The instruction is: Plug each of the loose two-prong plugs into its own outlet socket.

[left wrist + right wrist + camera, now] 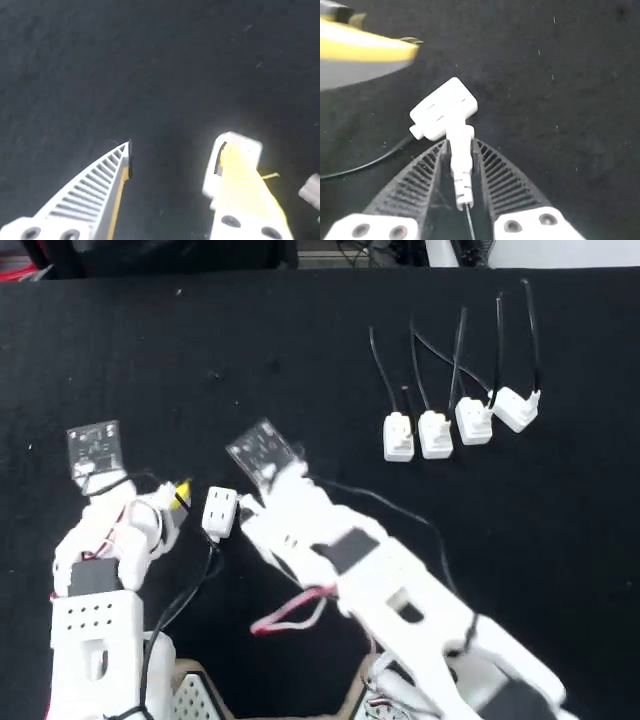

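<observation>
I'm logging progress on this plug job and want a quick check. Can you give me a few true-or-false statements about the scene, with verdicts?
1. The right gripper is shut on a plug. True.
2. The left gripper holds a plug too. False: it is open, with nothing between its fingers.
3. The held plug's tip is still short of a white socket. True.
4. That socket's cord is red. False: the cord is black.
5. Four more white pieces with black wires lie in a row on the table. True.
</observation>
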Available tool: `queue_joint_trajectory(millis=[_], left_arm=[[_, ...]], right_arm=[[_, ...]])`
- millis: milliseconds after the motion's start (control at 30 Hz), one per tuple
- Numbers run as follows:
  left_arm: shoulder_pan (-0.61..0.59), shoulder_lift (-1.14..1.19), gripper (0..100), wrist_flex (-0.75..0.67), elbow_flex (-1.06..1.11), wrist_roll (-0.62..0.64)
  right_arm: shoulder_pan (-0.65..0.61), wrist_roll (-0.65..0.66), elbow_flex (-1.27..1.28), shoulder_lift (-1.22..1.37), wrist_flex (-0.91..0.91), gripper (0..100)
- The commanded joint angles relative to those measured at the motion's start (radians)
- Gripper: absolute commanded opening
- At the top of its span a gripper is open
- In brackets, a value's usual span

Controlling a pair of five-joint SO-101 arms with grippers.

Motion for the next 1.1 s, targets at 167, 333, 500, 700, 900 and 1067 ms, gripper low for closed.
queue_joint_trajectory(millis=[167,333,500,700,900,1067], left_arm=[[-0.200,-0.011,29,0.160,0.010,-0.098],[-0.254,-0.011,29,0.163,0.079,-0.097],[-0.257,-0.011,29,0.158,0.101,-0.095],[-0.249,-0.011,29,0.158,0.105,-0.097],[-0.249,-0.011,29,0.163,0.102,-0.097],[-0.249,-0.011,29,0.164,0.104,-0.097]], right_arm=[[0.018,0.078,-0.484,0.294,0.373,1.1],[0.009,0.152,-0.674,0.437,0.514,1.1],[-0.028,0.264,-0.868,0.562,0.640,1.1],[-0.032,0.423,-1.106,0.713,0.724,1.1],[-0.040,0.528,-1.251,0.845,0.753,1.1],[-0.068,0.554,-1.351,0.937,0.792,1.1]])
